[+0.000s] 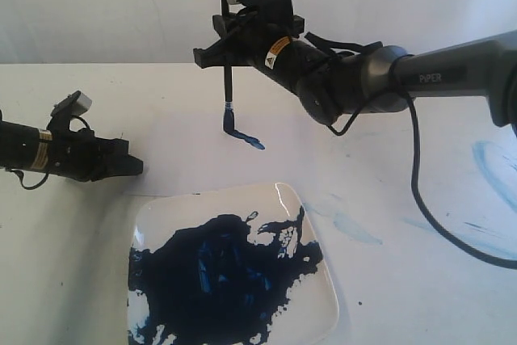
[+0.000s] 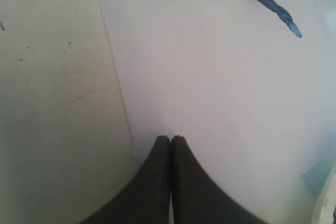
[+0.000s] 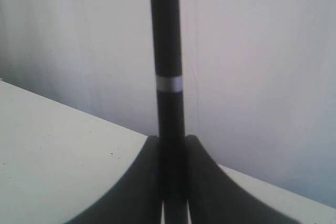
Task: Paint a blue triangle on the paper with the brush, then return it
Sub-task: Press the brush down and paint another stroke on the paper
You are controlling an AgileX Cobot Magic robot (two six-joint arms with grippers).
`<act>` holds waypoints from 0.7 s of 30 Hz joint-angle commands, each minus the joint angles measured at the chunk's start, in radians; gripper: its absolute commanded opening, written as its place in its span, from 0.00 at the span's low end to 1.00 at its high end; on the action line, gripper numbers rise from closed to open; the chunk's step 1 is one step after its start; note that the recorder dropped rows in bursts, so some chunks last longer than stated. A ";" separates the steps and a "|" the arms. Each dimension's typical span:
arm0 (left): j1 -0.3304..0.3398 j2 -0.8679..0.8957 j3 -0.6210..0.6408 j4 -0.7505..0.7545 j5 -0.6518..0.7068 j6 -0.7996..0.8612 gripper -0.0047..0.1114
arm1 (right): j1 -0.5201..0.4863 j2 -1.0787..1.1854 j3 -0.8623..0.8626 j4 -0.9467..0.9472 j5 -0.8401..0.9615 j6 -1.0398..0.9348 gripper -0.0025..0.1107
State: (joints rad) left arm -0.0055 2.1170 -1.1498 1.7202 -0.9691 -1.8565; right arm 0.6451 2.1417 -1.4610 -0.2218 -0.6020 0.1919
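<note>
White surface point(image 1: 56, 264) noted, faintly speckled in the left wrist view. Pale lavender-white paper point(image 2: 210, 103) was laid flat on it, one straight edge visible. A glossy white square plate point(image 1: 319, 292) was set nearby, flooded with dark-blue paint point(image 1: 218, 280). Pale blue smears point(image 1: 355, 230) were seen beside the plate, more toward the right.

Top of the thin black-handled brush point(image 1: 227, 80) was cut by the upper edge, glossy white square plate point(image 1: 325, 287) was cropped below
</note>
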 commanded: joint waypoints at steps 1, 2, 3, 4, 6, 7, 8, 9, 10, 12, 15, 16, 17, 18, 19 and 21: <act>0.004 0.010 0.003 0.024 0.020 -0.002 0.04 | -0.008 -0.004 -0.003 -0.003 0.004 -0.009 0.02; 0.004 0.010 0.003 0.024 0.020 -0.002 0.04 | -0.008 -0.004 -0.003 -0.003 0.010 -0.009 0.02; 0.004 0.010 0.003 0.024 0.020 -0.002 0.04 | -0.008 -0.004 -0.003 -0.003 0.018 -0.009 0.02; 0.004 0.010 0.003 0.024 0.020 -0.002 0.04 | -0.008 -0.004 -0.003 -0.003 0.022 -0.009 0.02; 0.004 0.010 0.003 0.024 0.020 -0.002 0.04 | -0.008 -0.004 -0.003 -0.003 0.032 -0.004 0.02; 0.004 0.010 0.003 0.024 0.020 -0.002 0.04 | -0.008 -0.004 -0.003 -0.003 0.035 -0.004 0.02; 0.004 0.010 0.003 0.024 0.020 -0.002 0.04 | -0.008 -0.004 -0.003 -0.003 0.039 -0.004 0.02; 0.004 0.010 0.003 0.024 0.020 -0.002 0.04 | -0.008 -0.004 -0.003 -0.003 0.042 0.000 0.02; 0.004 0.010 0.003 0.024 0.020 -0.002 0.04 | -0.008 -0.004 -0.003 -0.003 0.049 0.012 0.02; 0.004 0.010 0.003 0.024 0.020 -0.002 0.04 | -0.008 -0.004 -0.003 -0.003 0.056 0.036 0.02; 0.004 0.010 0.003 0.024 0.020 -0.002 0.04 | -0.008 -0.004 -0.003 -0.003 0.061 0.048 0.02; 0.004 0.010 0.003 0.024 0.020 -0.002 0.04 | -0.008 -0.004 -0.003 -0.003 0.061 0.048 0.02; 0.004 0.010 0.003 0.024 0.020 -0.002 0.04 | -0.006 -0.004 -0.003 -0.003 0.061 0.048 0.02; 0.004 0.010 0.003 0.024 0.020 -0.002 0.04 | -0.006 -0.004 -0.003 -0.005 0.064 0.048 0.02; 0.004 0.010 0.003 0.024 0.020 -0.002 0.04 | -0.006 -0.004 -0.003 -0.008 0.063 0.057 0.02; 0.004 0.010 0.003 0.024 0.020 -0.002 0.04 | -0.006 -0.004 -0.003 -0.008 0.063 0.083 0.02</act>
State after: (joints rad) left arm -0.0055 2.1170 -1.1498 1.7202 -0.9709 -1.8565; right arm 0.6451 2.1417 -1.4632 -0.2218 -0.5496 0.2467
